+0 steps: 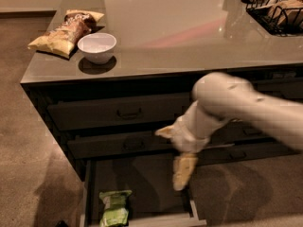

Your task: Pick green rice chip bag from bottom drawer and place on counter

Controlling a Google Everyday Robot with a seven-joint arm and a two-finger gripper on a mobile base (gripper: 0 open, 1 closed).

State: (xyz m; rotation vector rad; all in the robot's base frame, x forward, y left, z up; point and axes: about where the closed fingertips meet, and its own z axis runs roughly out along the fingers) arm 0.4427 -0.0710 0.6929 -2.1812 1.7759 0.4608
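The green rice chip bag (114, 208) lies in the front left part of the open bottom drawer (142, 188). The drawer is pulled out from the left column of the cabinet. My gripper (182, 174) hangs from the white arm (227, 108) above the right side of the drawer, to the right of the bag and apart from it. It is blurred with motion. The counter (189, 37) spreads above the drawers, glossy and grey-brown.
A yellow-and-brown chip bag (64, 30) and a white bowl (97, 47) sit at the counter's left end. A black wire basket (277, 8) stands at the back right. Two shut handled drawers (128, 112) are above the open one. Concrete floor lies to the left.
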